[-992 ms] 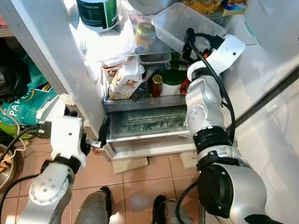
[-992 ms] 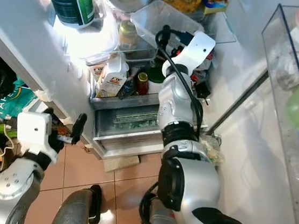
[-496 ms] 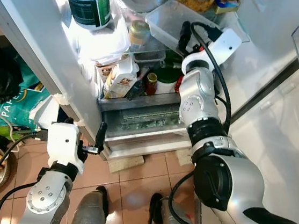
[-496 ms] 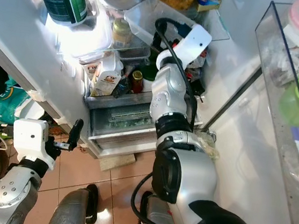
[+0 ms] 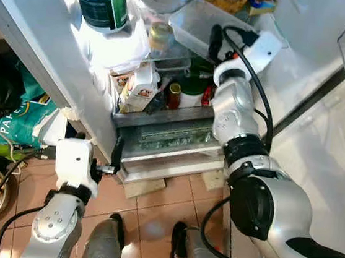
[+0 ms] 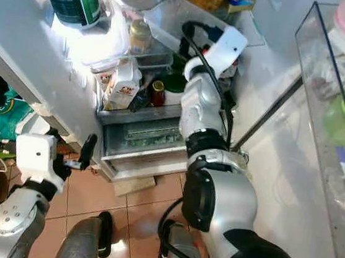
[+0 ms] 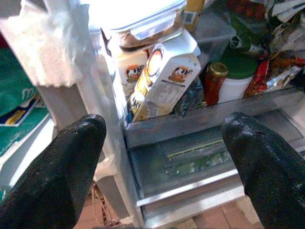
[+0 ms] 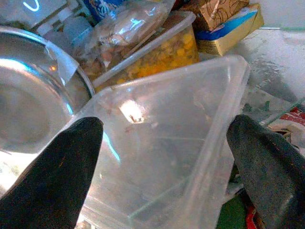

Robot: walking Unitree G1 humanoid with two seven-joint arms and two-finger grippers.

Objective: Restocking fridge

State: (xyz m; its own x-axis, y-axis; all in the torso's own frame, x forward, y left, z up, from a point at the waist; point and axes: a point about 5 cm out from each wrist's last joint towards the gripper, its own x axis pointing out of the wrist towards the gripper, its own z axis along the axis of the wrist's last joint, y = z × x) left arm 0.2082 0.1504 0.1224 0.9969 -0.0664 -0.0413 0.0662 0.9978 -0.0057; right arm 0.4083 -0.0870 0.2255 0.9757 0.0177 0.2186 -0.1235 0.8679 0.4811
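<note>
The right pincer point(image 8: 162, 157), fingers apart, faces a clear tub point(image 8: 181, 143) in the fridge point(image 5: 159, 134). The left pincer point(image 7: 162, 152) hangs low, fingers apart, facing a milk carton point(image 7: 162, 81)

You have one milk carton point(image 7: 162, 81), one red-capped jar point(image 7: 214, 81), one white tub with a green lid point(image 7: 240, 76), one clear empty container point(image 8: 171, 143), and one steel bowl point(image 8: 33, 95) in the fridge.

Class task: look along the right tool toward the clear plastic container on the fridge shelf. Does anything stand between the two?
Nothing visible does. The right tool is open, with the clear plastic container directly ahead between its fingers. The steel bowl sits beside the container, not in front.
</note>
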